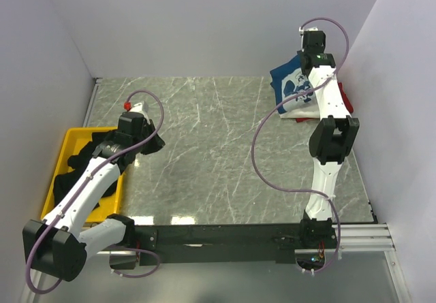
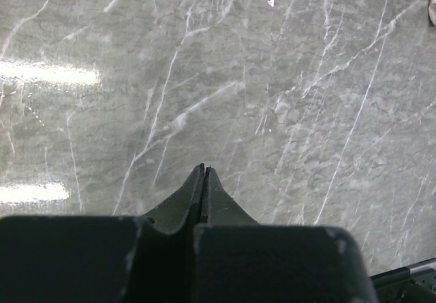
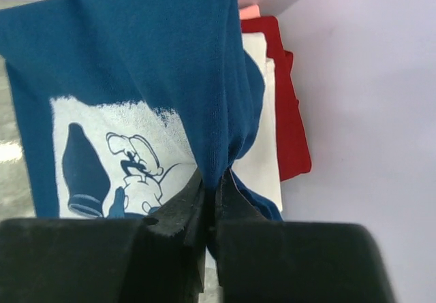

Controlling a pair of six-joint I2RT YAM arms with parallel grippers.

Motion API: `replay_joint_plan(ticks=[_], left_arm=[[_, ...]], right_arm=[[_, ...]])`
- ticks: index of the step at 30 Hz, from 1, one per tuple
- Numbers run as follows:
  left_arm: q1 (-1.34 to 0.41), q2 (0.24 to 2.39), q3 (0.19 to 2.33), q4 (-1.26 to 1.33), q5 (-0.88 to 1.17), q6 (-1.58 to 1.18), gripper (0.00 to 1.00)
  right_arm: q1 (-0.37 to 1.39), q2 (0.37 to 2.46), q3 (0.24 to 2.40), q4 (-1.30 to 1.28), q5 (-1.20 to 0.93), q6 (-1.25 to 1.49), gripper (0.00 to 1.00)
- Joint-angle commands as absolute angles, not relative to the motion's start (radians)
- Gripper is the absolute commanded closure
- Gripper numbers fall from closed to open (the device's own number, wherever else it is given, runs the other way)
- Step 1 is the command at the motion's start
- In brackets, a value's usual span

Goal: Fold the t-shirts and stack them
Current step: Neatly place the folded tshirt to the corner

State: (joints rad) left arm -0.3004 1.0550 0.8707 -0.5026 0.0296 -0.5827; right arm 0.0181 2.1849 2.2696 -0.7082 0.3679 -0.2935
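Navy-blue t-shirt [image 3: 157,65]: I see it at the far right corner of the bench [image 1: 204,146], on top of the small pile there. A ridge of its cloth is pulled up into a peak.
White chest print [image 3: 116,160]: it faces up toward my right wrist camera, a cartoon figure on a white patch, just left of the pinched ridge.
Right end effector [image 3: 211,187]: clenched on the navy-blue t-shirt, with the cloth gathered tight between both fingers.
White t-shirt [image 3: 262,160]: it lies under the navy one. A strip shows on the side toward the right wall.
Red t-shirt [image 3: 289,126]: its edge sticks out past the white one, closest to the wall. I cannot tell how it is folded.
Black t-shirts [image 1: 88,156]: heaped loosely in the yellow bin [image 1: 71,139] at the left edge of the bench, well apart from the pile. The left arm partly hides them.
Left end effector [image 2: 204,170]: clenched on nothing, its fingers pressed flat together, over bare marble near the bin.
Bench surface: grey-green marble with white veins, and I see light glare in the left wrist view.
Surroundings: pale walls on the left, the back and the right.
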Motion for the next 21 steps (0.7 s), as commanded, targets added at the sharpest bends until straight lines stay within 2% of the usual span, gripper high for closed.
replay_joint_plan(ticks=[1, 2, 4, 6, 13, 21], left_arm=[[-0.296, 1.061, 0.873, -0.466, 0.048, -0.564, 0.99], [-0.296, 1.060, 0.873, -0.466, 0.048, -0.565, 0.99], [-0.296, 1.065, 0.873, -0.466, 0.052, -0.564, 0.99], [-0.296, 1.062, 0.871, -0.469, 0.051, -0.565, 0.99], [-0.284, 1.055, 0.874, -0.462, 0.064, -0.563, 0.99], [-0.281, 1.055, 0.871, -0.459, 0.072, -0.565, 0.99]], right_arm=[[0.006, 2.207, 2.267, -0.614, 0.405, -0.252, 0.89], [-0.021, 2.229, 2.261, -0.604, 0.425, -0.241, 0.71], [-0.040, 2.250, 2.267, -0.600, 0.463, -0.206, 0.52], [-0.051, 2.263, 2.279, -0.610, 0.475, -0.177, 0.21], [-0.052, 2.220, 2.263, -0.592, 0.483, -0.055, 0.17], [-0.051, 2.114, 2.132, -0.578, 0.347, 0.142, 0.14]])
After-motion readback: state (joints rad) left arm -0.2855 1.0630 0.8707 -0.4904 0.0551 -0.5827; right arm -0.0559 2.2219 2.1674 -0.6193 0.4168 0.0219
